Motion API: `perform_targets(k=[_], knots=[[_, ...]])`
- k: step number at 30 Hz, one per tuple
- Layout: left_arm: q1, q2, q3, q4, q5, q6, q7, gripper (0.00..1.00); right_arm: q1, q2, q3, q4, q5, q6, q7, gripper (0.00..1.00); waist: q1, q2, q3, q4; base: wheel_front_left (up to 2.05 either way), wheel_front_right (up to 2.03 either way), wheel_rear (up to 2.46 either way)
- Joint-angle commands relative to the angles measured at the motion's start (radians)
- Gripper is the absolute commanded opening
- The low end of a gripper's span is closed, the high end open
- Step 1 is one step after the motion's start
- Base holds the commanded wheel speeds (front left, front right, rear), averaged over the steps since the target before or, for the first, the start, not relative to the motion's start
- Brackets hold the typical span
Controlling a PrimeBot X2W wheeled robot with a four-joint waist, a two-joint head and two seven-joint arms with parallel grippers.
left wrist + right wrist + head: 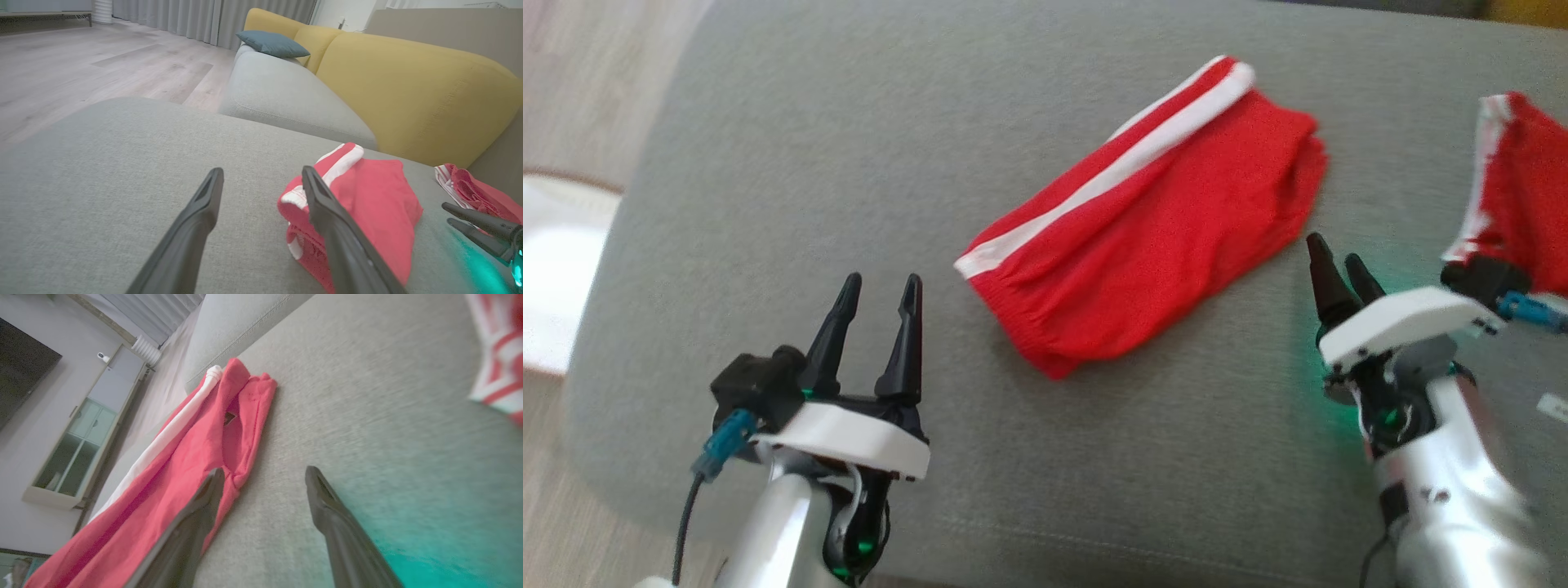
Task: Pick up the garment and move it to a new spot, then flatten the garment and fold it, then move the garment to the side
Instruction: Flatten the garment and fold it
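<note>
The garment is a pair of red shorts with a white side stripe, lying folded and flat in the middle of the grey cushion. It shows in the left wrist view and in the right wrist view. My left gripper hovers open to the left of its waistband end, nothing between the fingers. My right gripper stands open just right of the garment's lower right edge, empty; its left finger overlaps the red cloth's edge in the right wrist view.
A second red and white cloth lies at the right edge of the cushion. A yellow sofa back and another grey seat stand behind, with a blue pillow. Wooden floor lies to the left.
</note>
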Motion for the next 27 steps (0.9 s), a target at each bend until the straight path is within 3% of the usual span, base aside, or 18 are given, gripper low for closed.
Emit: perform_targets(k=[1,15,27], knots=[[-0.039,0.005,0.022,-0.026,-0.002,0.008,-0.012,1.00,-0.051,0.003,0.010,-0.009,0.041,0.003,0.017,1.00,0.0000,-0.0001,0.034,0.046,0.00,0.00,0.00],[-0.056,0.005,-0.024,-0.024,-0.018,0.048,-0.012,1.00,-0.229,0.003,-0.068,0.238,0.144,0.003,0.104,1.00,0.0000,-0.0001,0.070,0.136,0.00,0.00,0.00],[-0.081,0.005,-0.062,-0.036,-0.036,0.056,-0.012,1.00,-0.365,-0.029,-0.084,0.425,0.069,0.003,0.129,1.00,0.0000,-0.0001,0.107,0.172,0.00,0.00,0.00]])
